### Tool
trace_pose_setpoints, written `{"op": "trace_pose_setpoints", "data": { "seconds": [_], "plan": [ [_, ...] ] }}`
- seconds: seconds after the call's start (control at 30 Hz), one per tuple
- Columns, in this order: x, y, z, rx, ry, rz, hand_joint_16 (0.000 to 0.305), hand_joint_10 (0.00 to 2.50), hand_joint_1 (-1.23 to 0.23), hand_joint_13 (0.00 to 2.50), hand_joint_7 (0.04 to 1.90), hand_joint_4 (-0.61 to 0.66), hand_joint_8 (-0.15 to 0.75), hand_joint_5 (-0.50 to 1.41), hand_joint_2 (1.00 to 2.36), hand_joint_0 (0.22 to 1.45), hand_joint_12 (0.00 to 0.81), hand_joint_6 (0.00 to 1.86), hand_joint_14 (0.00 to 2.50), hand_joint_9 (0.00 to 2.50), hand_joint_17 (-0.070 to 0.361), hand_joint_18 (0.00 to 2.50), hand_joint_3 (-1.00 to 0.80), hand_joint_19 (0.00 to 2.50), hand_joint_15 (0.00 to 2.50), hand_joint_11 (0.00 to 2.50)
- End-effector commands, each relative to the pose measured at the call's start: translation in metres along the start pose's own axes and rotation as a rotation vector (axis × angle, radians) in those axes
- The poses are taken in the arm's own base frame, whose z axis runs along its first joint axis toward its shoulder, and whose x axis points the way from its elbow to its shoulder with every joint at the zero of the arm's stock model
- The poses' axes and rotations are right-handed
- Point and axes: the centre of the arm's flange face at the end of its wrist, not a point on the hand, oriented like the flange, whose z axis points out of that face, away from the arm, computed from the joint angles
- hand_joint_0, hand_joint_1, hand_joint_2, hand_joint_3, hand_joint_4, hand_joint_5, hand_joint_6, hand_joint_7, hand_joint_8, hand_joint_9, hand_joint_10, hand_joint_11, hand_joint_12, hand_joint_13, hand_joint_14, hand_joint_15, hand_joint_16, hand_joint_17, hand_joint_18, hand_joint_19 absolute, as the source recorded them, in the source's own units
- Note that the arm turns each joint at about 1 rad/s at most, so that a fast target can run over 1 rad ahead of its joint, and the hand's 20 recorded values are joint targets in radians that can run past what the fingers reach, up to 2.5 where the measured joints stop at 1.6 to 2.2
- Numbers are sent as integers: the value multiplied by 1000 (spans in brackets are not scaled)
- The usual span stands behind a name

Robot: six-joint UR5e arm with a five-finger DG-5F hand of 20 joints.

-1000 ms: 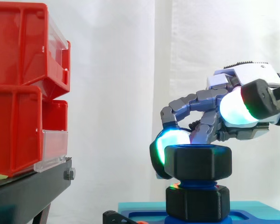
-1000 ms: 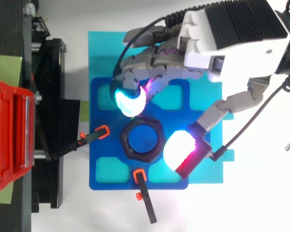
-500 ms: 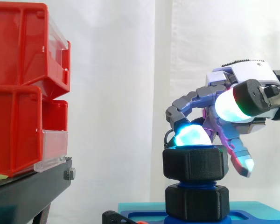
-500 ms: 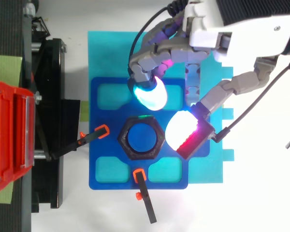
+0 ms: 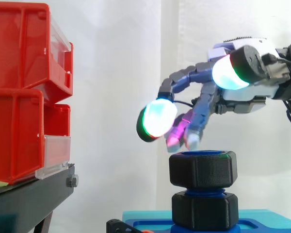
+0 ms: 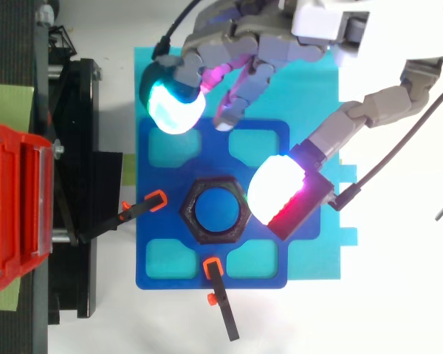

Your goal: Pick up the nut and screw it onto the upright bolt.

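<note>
Nut (image 5: 202, 168) sits on top of the upright blue bolt (image 6: 215, 210) while my hand (image 5: 250, 94) hovers above it, fingers spread wide, empty.

Bright, even light, curtain (image 5: 116, 73) nearly washed out, faint shadows, glowing fingertips (image 5: 157, 118) glaring.

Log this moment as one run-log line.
hand: open, above nut, not touching | nut: on top of upright bolt | bolt: standing in blue fixture
</note>
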Motion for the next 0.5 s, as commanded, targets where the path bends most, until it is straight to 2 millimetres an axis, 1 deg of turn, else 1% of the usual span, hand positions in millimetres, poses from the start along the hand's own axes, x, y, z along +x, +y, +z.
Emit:
{"op": "trace_pose_setpoints", "data": {
  "seconds": [0.0,0.03,0.07,0.1,0.13,0.17,0.2,0.23,0.3,0.33,0.4,0.47],
  "plan": [
    [-1,4,4,-13,-13,-5,51,0,-500,565,652,171,271,-149,1000,436,369,502,1,888,114,412,-500,126,0,0],
    [2,6,5,-19,-15,-6,51,0,-502,523,631,156,262,-156,1000,432,370,501,0,810,115,333,-500,102,0,0],
    [3,7,6,-21,-15,-6,51,0,-502,490,622,154,263,-157,1000,429,373,501,0,800,114,290,-500,89,0,0],
    [6,7,6,-22,-14,-5,51,0,-502,410,606,148,251,-165,1000,426,378,501,0,720,116,180,-500,48,0,0],
    [11,8,7,-24,-11,-4,52,0,-499,159,594,137,252,-167,1000,419,382,501,0,554,117,0,-500,0,0,0],
    [14,7,7,-21,-7,-3,54,0,-498,75,589,132,244,-171,1000,416,381,501,0,477,122,0,-500,0,0,0],
    [24,7,6,-17,3,-1,56,0,-475,0,591,120,232,-184,1000,413,378,501,0,322,126,0,-500,0,0,0],
    [28,5,5,-13,5,1,57,0,-470,0,583,111,218,-191,1000,411,375,501,0,218,127,0,-500,0,0,0],
    [41,2,5,-15,0,9,58,0,-461,0,573,103,202,-205,1000,404,372,501,0,87,131,0,-500,0,0,0],
    [41,2,5,-15,0,9,59,0,-459,0,568,91,196,-211,1000,404,368,501,0,44,133,0,-500,0,0,0],
    [48,3,7,-28,-16,22,60,0,-436,0,573,76,183,-226,1000,401,366,501,0,0,134,0,-500,0,0,0],
    [48,3,7,-28,-19,24,60,0,-436,0,560,69,181,-242,1000,398,364,500,0,0,136,0,-500,0,0,0]
  ]
}}
